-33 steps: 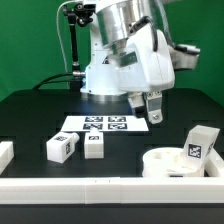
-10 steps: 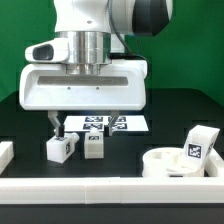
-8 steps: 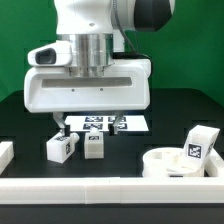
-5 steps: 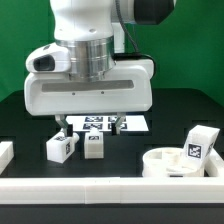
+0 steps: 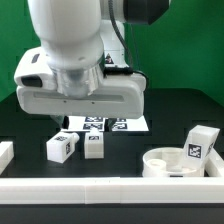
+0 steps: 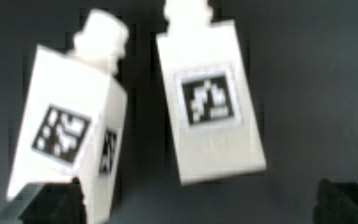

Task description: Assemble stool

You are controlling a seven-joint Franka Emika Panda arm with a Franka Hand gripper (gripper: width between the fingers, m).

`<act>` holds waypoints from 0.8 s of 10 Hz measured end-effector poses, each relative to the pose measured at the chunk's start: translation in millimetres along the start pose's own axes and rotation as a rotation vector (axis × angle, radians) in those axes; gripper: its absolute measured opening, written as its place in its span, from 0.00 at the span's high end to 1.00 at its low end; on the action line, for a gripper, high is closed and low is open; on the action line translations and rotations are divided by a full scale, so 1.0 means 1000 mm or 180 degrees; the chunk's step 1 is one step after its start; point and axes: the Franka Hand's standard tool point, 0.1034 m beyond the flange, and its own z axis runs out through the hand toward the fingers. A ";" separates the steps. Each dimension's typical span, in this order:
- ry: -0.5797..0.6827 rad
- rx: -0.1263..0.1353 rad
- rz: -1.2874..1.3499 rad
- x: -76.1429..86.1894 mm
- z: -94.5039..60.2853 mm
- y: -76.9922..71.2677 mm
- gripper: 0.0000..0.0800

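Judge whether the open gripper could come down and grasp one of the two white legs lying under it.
Probably yes. The gripper hangs open right above the first leg and the second leg, and nothing covers them. The narrow gap between the two may crowd one finger.

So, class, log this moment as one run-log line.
claw: open, empty | below claw: two legs, side by side, apart | seat: exterior view's right, not held

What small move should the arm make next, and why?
Probably shift the open gripper sideways until it centres on one leg, clear of the other leg: it hangs above both, holding nothing, and they lie so close that closing here might catch both.
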 end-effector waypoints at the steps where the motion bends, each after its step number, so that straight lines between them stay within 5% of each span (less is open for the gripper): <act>1: -0.0215 -0.0005 0.0006 0.001 0.002 0.001 0.19; 6: -0.1245 -0.0067 0.0051 -0.020 0.023 -0.009 0.19; 8: -0.1139 -0.0081 0.0031 -0.012 0.023 -0.010 0.19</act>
